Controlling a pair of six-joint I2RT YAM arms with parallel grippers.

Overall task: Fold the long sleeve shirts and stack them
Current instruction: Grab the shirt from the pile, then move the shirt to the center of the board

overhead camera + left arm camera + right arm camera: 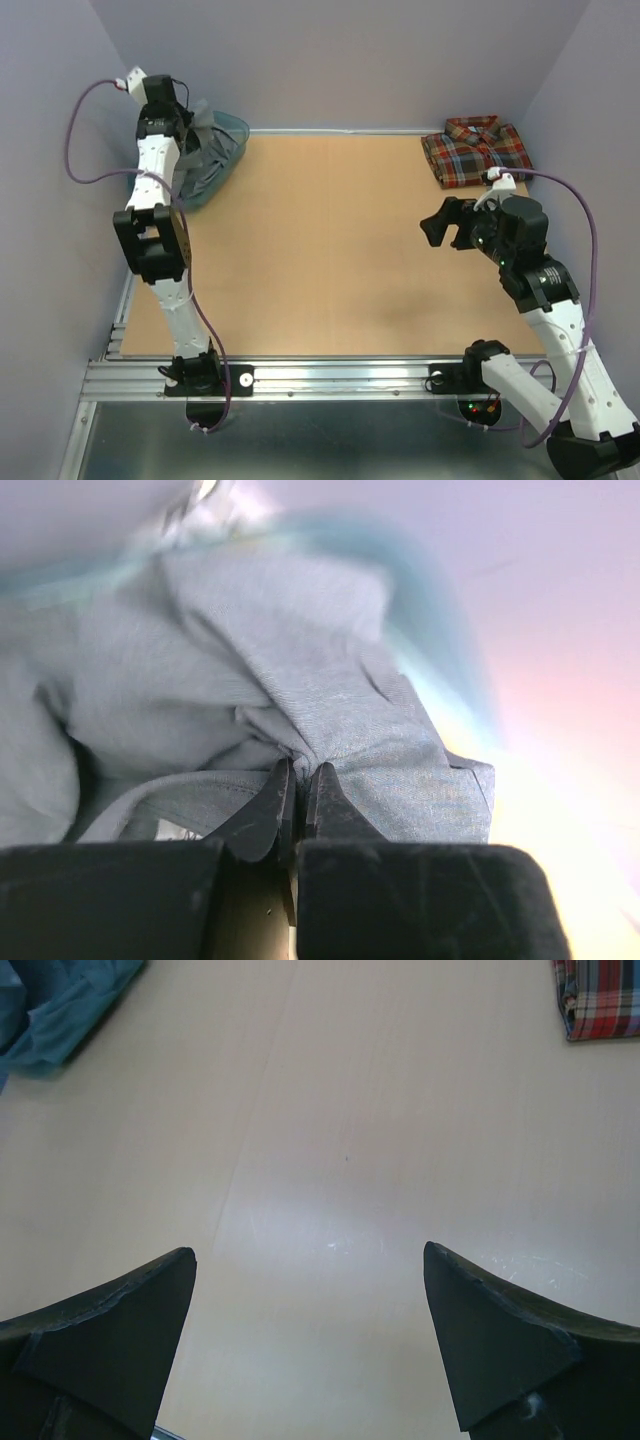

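left gripper (298,772) was clamped on the grey shirt (320,680) in the teal basin (240,128). right gripper (310,1252) hung with jaws spread over the surface (320,260); plaid shirt (478,150) lay folded, far right corner.

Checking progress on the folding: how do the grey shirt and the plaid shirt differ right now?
The grey shirt is crumpled; the plaid shirt lies folded flat. Grey sits in the teal basin, far left; plaid on the table, far right. The left gripper pinches grey; nothing touches plaid. Both are cloth shirts.
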